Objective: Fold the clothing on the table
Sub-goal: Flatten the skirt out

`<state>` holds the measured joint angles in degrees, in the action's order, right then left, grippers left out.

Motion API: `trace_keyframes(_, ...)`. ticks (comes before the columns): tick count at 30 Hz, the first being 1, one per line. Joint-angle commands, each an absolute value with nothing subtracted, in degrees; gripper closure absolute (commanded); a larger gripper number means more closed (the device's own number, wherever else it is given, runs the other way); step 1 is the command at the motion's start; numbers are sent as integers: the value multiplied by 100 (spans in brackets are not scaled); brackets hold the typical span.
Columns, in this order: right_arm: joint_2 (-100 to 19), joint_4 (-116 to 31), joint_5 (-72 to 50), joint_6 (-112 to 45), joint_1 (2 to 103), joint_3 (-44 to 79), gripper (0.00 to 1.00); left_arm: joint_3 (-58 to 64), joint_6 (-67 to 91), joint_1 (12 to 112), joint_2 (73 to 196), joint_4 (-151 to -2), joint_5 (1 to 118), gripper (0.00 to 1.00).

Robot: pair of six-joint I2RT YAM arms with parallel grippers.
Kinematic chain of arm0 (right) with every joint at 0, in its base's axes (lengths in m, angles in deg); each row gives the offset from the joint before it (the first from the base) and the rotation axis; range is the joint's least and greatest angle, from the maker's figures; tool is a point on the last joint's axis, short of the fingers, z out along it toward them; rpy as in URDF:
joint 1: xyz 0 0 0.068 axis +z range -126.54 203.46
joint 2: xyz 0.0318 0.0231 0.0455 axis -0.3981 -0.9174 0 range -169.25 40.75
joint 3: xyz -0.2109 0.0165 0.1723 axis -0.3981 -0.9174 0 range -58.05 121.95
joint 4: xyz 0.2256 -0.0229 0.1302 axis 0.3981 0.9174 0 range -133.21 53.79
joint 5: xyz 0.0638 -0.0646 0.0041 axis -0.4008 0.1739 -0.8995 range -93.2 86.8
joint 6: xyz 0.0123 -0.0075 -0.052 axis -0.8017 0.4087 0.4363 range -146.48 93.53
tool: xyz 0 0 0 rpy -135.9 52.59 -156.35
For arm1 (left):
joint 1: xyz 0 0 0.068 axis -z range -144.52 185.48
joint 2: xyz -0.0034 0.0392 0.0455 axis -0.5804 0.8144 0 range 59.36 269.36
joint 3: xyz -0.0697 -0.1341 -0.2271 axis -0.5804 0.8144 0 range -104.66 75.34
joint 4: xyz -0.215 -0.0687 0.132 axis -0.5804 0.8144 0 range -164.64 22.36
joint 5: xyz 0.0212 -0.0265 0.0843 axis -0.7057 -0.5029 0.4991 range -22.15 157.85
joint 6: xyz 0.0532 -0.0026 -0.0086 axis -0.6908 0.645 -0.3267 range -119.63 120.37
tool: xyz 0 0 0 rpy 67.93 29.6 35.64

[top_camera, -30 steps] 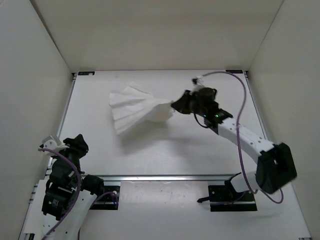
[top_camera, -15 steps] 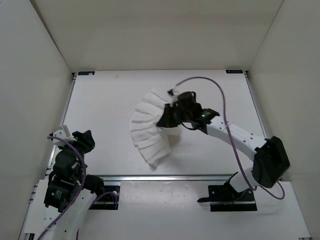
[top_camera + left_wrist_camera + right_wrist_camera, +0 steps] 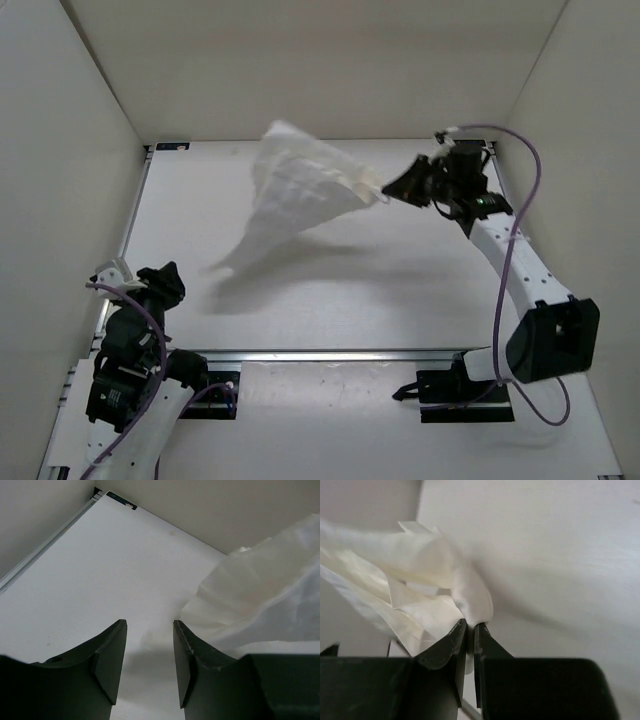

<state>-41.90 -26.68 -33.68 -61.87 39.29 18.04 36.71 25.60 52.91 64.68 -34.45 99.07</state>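
We are pinching one bunched corner of the thin, floppy white fabric clothing (image 3: 300,190) in our right end effector (image 3: 386,196). Its two fingers are nearly closed, with only the cloth between them. The clothing is hanging in the air, fanning out to the left of that end effector and trailing downward. Its lowest tip is reaching toward the flat white rectangular tabletop (image 3: 400,290), though we cannot tell whether it is touching. Our left end effector (image 3: 160,285) is hovering about half open and holding nothing. It is well apart from the fabric, which is showing ahead of it and to its right in the wrist view.

We are judging the step in hand to be spreading the piece so it can lie flat. To do it well, we are aiming for a firm pinch, since the hold is on a small gather. We are planning to lower the trailing edge first, then draw the right end effector away so the cloth spreads without doubling under. The left end effector should be taking a free corner before any fold.
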Motion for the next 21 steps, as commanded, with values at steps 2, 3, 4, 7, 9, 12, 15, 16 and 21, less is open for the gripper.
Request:
trace_keyframes(2,-2924,-2704,-3255,-6400,3734,-657,100,3535,2366,5314,6884,-3552,9362,48)
trace_keyframes(3,-2799,-2904,-3220,-6409,3900,-1012,100,3518,2349,5306,6989,-3587,9273,48)
trace_keyframes(4,-2572,-2993,-3177,-6444,4049,-1520,100,3509,2331,5288,7051,-3605,9081,48)
trace_keyframes(7,-2254,-3082,-3000,-6549,4454,-2497,100,3552,2612,5323,7377,-3771,8413,51)
trace_keyframes(9,-2148,-3222,-3202,-6602,4508,-2878,100,3675,2944,5340,7657,-3947,7746,53)
trace_keyframes(12,-1894,-2952,-3115,-6611,4455,-3238,100,3921,3165,5314,8148,-4342,6937,56)
trace_keyframes(15,-1587,-2434,-2721,-6742,4403,-3475,100,3984,3324,5428,8817,-4851,6374,57)
trace_keyframes(16,-1420,-2318,-2571,-6848,4272,-3615,99,3914,3307,5611,9184,-4958,6294,57)
trace_keyframes(21,-804,-2501,-2727,-7130,3473,-4433,100,2905,3025,6737,11327,-5353,6373,54)
